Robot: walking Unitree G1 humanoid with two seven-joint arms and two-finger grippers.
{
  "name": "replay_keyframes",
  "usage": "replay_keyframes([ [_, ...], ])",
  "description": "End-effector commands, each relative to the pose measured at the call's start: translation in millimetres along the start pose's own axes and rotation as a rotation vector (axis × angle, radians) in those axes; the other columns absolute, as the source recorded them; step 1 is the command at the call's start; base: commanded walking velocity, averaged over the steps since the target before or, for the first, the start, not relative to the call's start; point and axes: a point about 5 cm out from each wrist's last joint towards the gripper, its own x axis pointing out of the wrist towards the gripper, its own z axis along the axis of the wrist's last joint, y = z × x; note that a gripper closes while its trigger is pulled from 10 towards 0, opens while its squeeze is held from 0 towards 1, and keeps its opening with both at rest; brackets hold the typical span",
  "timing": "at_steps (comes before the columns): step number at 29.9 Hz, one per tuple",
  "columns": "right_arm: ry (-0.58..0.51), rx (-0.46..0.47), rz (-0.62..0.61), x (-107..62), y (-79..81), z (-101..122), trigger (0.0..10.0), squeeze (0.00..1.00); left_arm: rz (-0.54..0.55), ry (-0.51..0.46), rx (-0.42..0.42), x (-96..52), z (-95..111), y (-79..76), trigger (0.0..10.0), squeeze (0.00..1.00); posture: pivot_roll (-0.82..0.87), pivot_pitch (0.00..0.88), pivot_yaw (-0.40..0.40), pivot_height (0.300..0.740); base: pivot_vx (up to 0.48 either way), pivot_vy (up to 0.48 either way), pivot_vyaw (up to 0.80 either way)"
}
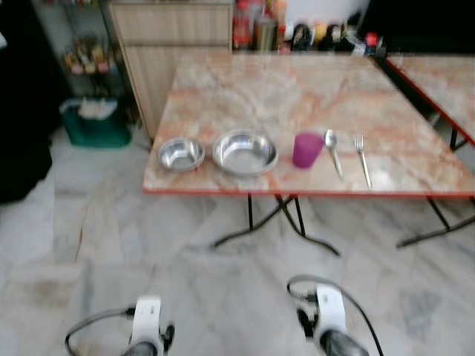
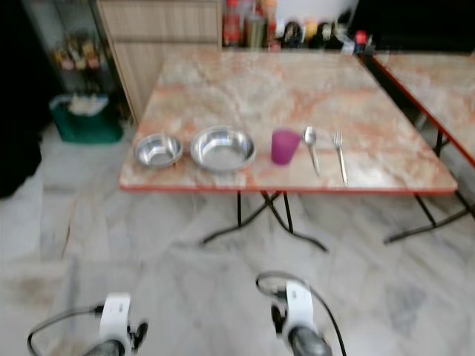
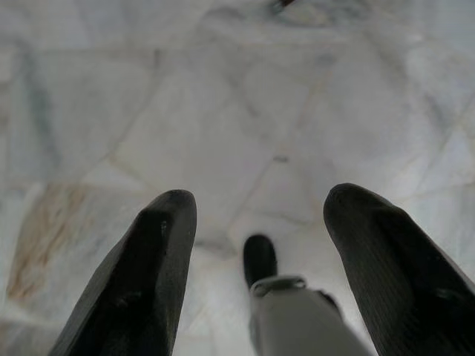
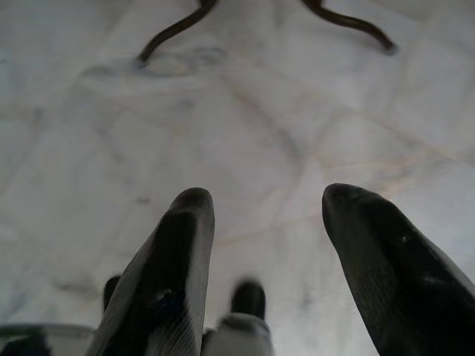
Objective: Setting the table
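Standing on pale marble floor [image 1: 89,222], marble-topped table [image 1: 297,96]; both grippers' jaws apart, empty.

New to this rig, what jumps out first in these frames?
A row along the near edge of the marble table: small steel bowl, larger steel bowl, purple cup, spoon and fork, left to right. Both grippers hang low over the pale marble floor, short of the table: left gripper and right gripper empty, fingers apart.
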Motion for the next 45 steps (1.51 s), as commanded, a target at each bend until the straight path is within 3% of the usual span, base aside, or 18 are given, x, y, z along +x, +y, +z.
replay_keyframes([
  [1, 0.008, 0.003, -0.026, -1.7, -9.2, -3, 10.0, 0.0, -0.013, 0.015, -0.013, -0.4, -4, -6.5, 10.0, 0.0, 0.07, 0.071, -0.036, 0.74, 0.334, 0.0, 0.0],
  [22, 0.008, 0.001, -0.021, -1.3, -7.7, -2, 10.0, 0.0, -0.008, 0.009, -0.012, -0.2, -2, -5.4, 10.0, 0.0, 0.07, 0.073, -0.037, 0.74, 0.328, 0.0, 0.0],
  [28, 0.009, 0.001, -0.022, -1.4, -8.0, -2, 10.0, 0.0, 0.009, -0.009, 0.011, -0.9, -2, 0.5, 10.0, 0.0, 0.07, 0.075, -0.037, 0.74, 0.0, 0.0, 0.0],
  [34, 0.011, 0.001, -0.021, -1.5, -7.3, -3, 10.0, 0.0, 0.021, -0.051, 0.02, -3.8, -3, 7.3, 10.0, 0.0, 0.08, 0.083, -0.033, 0.74, 0.0, 0.0, 0.0],
  [40, 0.015, -0.001, -0.022, -1.8, -7.0, -5, 10.0, 0.0, 0.135, -0.173, -0.075, -12.7, -1, 34.2, 10.0, 0.0, 0.09, 0.09, -0.035, 0.74, 0.0, 0.0, 0.0],
  [45, 0.015, -0.007, -0.016, -1.5, -5.9, -4, 10.0, 0.0, 0.091, -0.266, -0.076, -16.9, 7, 40.4, 10.0, 0.0, 0.11, 0.096, -0.04, 0.74, 0.0, 0.0, 0.0],
])
